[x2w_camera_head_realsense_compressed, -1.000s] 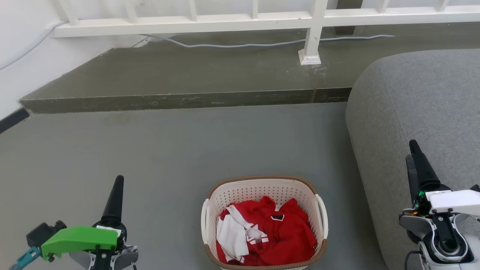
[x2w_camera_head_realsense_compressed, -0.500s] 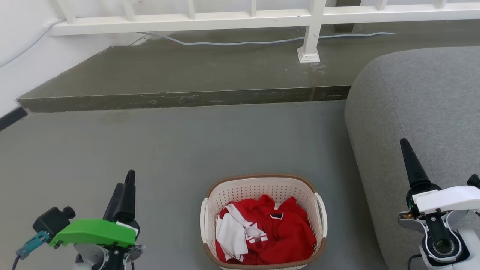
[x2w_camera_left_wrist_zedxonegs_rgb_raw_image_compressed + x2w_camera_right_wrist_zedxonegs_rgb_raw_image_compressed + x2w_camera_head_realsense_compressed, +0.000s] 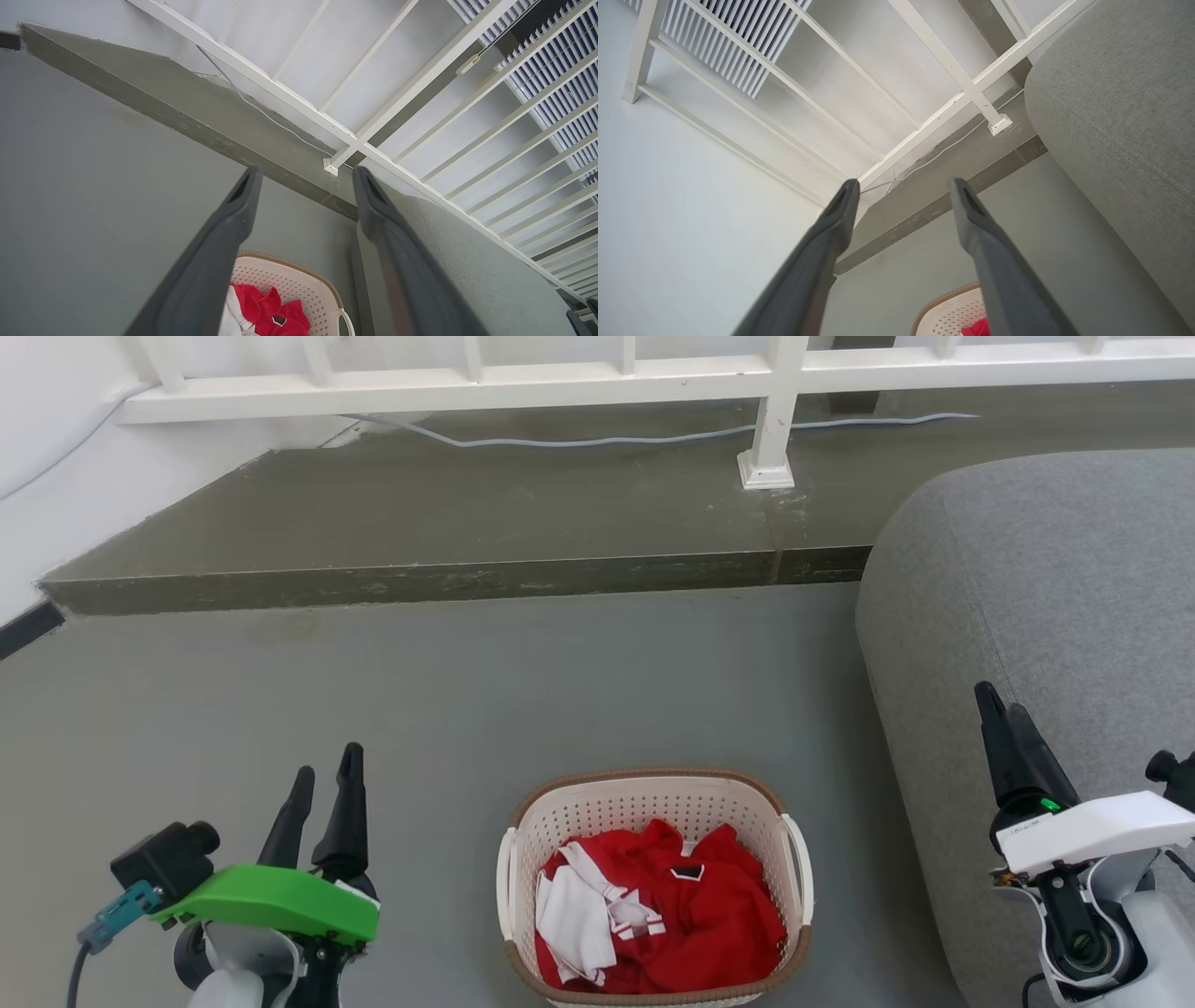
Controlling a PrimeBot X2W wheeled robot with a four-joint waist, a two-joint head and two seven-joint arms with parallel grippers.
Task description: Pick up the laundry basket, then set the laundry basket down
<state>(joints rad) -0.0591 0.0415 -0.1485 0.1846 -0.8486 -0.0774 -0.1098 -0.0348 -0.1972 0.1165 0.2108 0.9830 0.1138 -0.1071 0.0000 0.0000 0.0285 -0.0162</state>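
Observation:
The laundry basket [image 3: 644, 803] stands on the grey floor at the bottom centre of the head view, cream-white and perforated with a brown rim, holding red and white clothes. White handles show on both its sides. My left gripper [image 3: 325, 782] is open, well to the basket's left and apart from it. My right gripper [image 3: 994, 700] is open, to the basket's right in front of the sofa. The left wrist view shows the basket [image 3: 299, 284] low between the open fingers [image 3: 233, 219]. Its rim [image 3: 945, 303] peeks in at the bottom of the right wrist view.
A grey sofa [image 3: 1046, 597] fills the right side, close to the basket and my right arm. A raised dark step [image 3: 448, 581] runs across the back, with a white railing [image 3: 597, 378] and a cable [image 3: 597, 437] on it. A white wall [image 3: 56, 476] stands at left.
Both arms have turned and shifted inward, toward the basket. The left gripper's two fingers now show apart. The camera has tilted slightly; the basket has stayed put.

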